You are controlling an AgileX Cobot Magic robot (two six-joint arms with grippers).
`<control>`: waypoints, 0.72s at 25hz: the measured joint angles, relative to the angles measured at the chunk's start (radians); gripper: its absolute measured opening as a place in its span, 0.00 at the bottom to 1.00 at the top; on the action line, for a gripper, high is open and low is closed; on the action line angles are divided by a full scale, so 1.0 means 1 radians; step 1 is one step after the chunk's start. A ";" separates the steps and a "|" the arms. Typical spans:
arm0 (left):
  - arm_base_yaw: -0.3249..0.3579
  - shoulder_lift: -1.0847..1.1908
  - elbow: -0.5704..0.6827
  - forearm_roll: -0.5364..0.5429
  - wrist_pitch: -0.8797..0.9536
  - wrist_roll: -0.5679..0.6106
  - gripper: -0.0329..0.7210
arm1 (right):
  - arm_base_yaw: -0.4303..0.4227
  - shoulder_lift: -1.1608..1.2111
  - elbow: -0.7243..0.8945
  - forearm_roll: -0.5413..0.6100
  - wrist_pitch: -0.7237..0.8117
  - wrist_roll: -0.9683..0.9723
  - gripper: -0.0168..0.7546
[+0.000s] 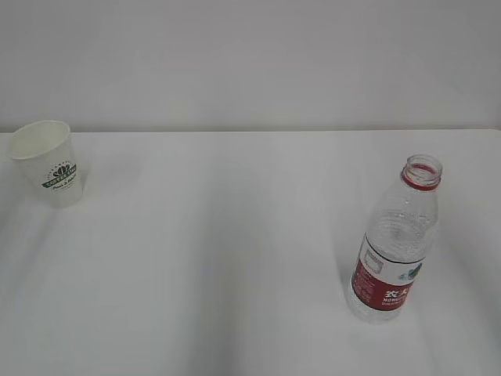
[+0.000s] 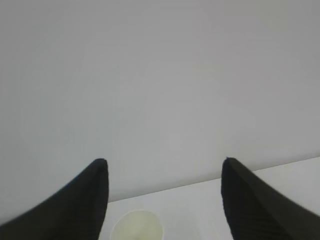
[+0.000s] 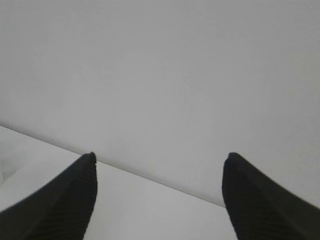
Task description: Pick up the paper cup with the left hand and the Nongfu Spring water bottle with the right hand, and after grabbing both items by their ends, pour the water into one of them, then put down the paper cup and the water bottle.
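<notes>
The paper cup [image 1: 50, 162] stands upright at the 10 o'clock position of the white table [image 1: 219, 258] in the exterior view, mouth open, green logo facing the camera. The Nongfu Spring water bottle [image 1: 395, 244] stands upright at the 4 o'clock position, uncapped, red neck ring and red label visible; whether it holds water cannot be determined. The two items are well apart, with only bare table surface between them. A plain pale wall [image 1: 250, 63] rises behind the table's far edge. Neither arm appears in the exterior view. In the left wrist view, the left hand [image 2: 165, 161] has its jaws spread wide and holds nothing; the cup rim [image 2: 136, 226] lies at 6 o'clock, between and below the fingertips. In the right wrist view, the right hand [image 3: 159, 156] likewise has its jaws spread and empty, facing the wall and table edge.
</notes>
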 joint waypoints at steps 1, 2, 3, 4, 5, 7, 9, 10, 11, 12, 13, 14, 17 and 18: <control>0.000 0.004 0.000 0.000 -0.006 0.000 0.73 | 0.000 0.000 0.000 0.004 0.000 0.000 0.78; 0.000 0.011 0.000 0.000 -0.014 0.000 0.73 | 0.000 0.000 0.000 0.006 0.000 0.000 0.78; 0.000 0.013 0.000 0.000 -0.018 0.000 0.73 | 0.000 0.000 0.000 0.008 0.000 0.000 0.78; 0.000 0.017 0.000 0.000 -0.020 0.000 0.73 | 0.000 0.000 0.000 0.008 0.000 0.000 0.78; 0.000 0.019 0.000 0.000 -0.022 0.000 0.73 | 0.000 0.000 0.000 0.008 0.000 0.000 0.78; 0.000 0.023 0.000 0.000 -0.022 0.000 0.73 | 0.000 0.000 0.000 0.010 -0.001 0.000 0.78; 0.000 0.023 0.000 0.000 -0.022 0.000 0.73 | 0.000 0.000 0.000 0.010 -0.001 0.000 0.78; 0.000 0.023 0.000 0.000 -0.024 0.000 0.73 | 0.000 0.000 0.000 0.010 -0.001 0.000 0.78; 0.000 0.023 0.000 0.000 -0.024 0.000 0.73 | 0.000 0.000 0.000 0.010 -0.001 0.000 0.78; 0.000 0.023 0.000 0.000 -0.031 0.000 0.73 | 0.000 0.000 0.000 0.010 -0.002 0.000 0.78; 0.000 0.023 0.004 0.000 -0.031 0.000 0.73 | 0.000 0.000 0.000 0.010 -0.007 0.000 0.78; 0.000 0.023 0.010 0.000 -0.046 0.000 0.73 | 0.000 0.000 0.000 0.010 -0.010 0.000 0.78; 0.000 0.023 0.059 0.000 -0.100 0.000 0.73 | 0.000 0.000 0.000 0.027 -0.016 0.000 0.78; 0.000 0.023 0.076 0.000 -0.119 0.000 0.73 | 0.000 0.000 0.000 0.035 -0.016 0.000 0.78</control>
